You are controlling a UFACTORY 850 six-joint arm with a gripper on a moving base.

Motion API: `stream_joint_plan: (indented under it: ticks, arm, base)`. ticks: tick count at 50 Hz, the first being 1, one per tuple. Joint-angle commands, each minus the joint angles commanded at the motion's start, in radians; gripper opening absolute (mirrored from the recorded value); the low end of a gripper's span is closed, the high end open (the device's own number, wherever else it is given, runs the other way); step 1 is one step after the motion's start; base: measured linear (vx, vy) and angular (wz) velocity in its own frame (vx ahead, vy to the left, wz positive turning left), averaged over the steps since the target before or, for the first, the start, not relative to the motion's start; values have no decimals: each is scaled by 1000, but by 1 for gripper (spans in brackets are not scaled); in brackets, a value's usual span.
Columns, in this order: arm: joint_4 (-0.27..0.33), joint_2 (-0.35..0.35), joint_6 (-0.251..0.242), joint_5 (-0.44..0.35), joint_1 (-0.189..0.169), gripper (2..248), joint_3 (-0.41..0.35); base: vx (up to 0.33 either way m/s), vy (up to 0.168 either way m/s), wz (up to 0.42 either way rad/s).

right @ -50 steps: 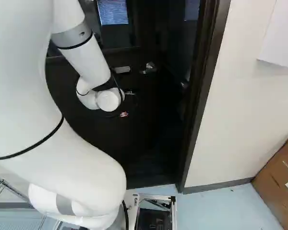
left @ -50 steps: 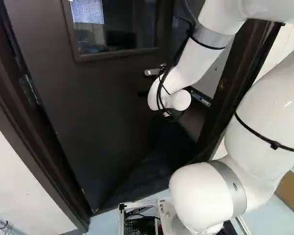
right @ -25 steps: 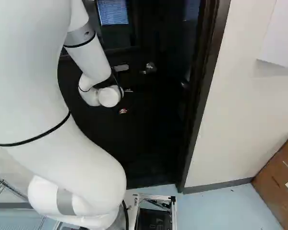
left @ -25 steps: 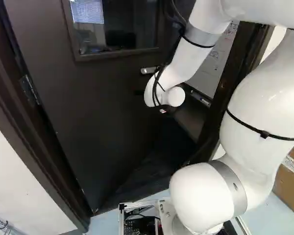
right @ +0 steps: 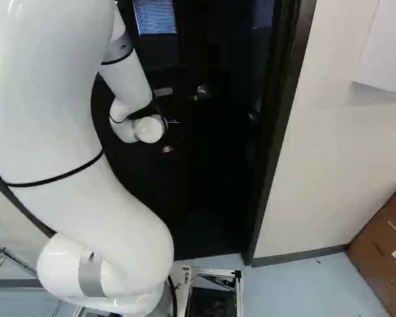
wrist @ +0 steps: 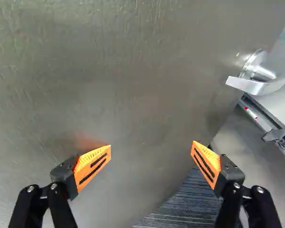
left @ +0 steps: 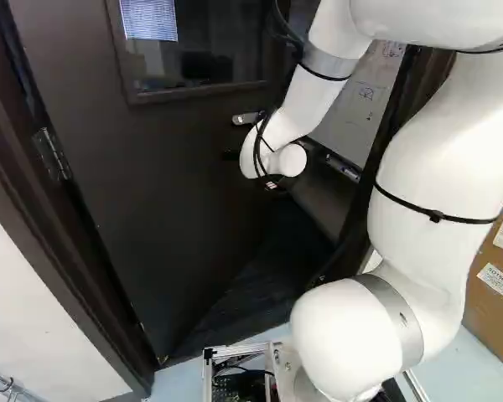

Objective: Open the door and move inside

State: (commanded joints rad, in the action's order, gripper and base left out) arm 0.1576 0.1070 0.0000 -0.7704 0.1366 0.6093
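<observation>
While the door (wrist: 133, 71) stands ajar, its face lies ahead of the pincer (wrist: 151, 149), which is spread wide and holds nothing. The lever handle (wrist: 252, 86) sits off to one side, near the free edge. Assessment: further opening requires pushing the face inward.

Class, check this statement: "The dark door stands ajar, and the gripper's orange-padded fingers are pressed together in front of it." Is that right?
Not quite: the fingers are not pressed together. The wrist view shows the gripper open, its orange-padded fingers wide apart in front of the dark door. The door does stand ajar.
</observation>
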Motion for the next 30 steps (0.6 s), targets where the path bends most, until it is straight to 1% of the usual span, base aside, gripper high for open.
stream_joint_plan:
  ticks: [30]
  arm:
    - [42,83,0,0,41,247,91]
  base:
    - [0,0,0]
